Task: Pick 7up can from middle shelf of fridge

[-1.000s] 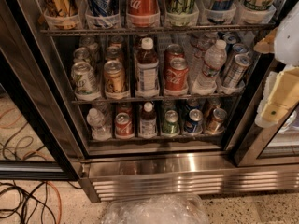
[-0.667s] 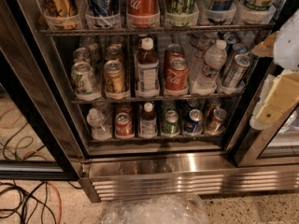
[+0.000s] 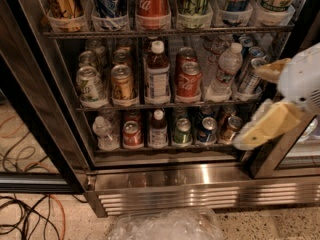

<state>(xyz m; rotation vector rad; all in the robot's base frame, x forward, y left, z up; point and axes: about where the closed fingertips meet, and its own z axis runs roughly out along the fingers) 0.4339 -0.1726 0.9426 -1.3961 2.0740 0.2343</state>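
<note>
The 7up can (image 3: 89,84), silver-white with green lettering, stands upright in a clear cup at the left front of the middle shelf (image 3: 167,104) of the fridge (image 3: 200,181). A gold-brown can (image 3: 122,83) stands right next to it. My gripper (image 3: 264,100) is at the right edge of the view, in front of the fridge's right side and far to the right of the 7up can. Its yellowish fingers (image 3: 262,126) are spread apart and hold nothing.
On the same shelf, to the right, stand a brown bottle (image 3: 158,74), a red Coca-Cola can (image 3: 188,79), a water bottle (image 3: 224,69) and leaning cans (image 3: 250,74). Racks of drinks sit above and below. Cables (image 3: 30,216) and a crumpled plastic bag (image 3: 167,226) lie on the floor.
My gripper has moved left and a little down, further into view in front of the fridge's right side. The cans and bottles have not moved.
</note>
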